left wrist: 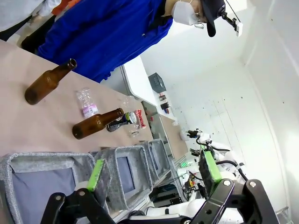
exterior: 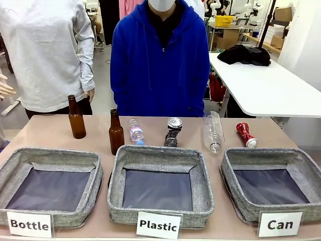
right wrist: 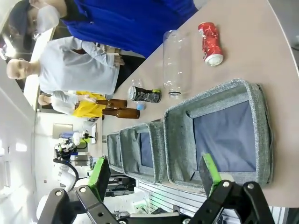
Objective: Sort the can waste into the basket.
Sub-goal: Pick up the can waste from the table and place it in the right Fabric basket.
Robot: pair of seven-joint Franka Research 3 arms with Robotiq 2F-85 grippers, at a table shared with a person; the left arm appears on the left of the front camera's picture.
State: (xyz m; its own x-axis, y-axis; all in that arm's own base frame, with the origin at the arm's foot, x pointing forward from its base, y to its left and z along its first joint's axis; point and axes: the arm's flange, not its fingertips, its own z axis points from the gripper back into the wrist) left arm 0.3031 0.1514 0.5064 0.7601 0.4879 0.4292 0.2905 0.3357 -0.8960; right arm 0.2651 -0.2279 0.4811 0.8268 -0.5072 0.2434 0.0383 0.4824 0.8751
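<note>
black can (exterior: 173, 131): crushed, silver top, seemingly upright, far centre behind Plastic basket (exterior: 160, 153) | red can (exterior: 246, 134): pinched mid-body, lying far right, just behind Can basket (exterior: 261, 153) | left gripper (left wrist: 153, 170), right gripper (right wrist: 155, 171): jaws wide apart, holding nothing

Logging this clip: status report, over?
Left gripper open, right gripper open. Black can and red can on table, Can basket empty. Clear bottle between cans.

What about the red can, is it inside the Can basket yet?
No, the red can lies on the table beyond the far rim of the Can basket, whose dark bottom holds nothing.
</note>
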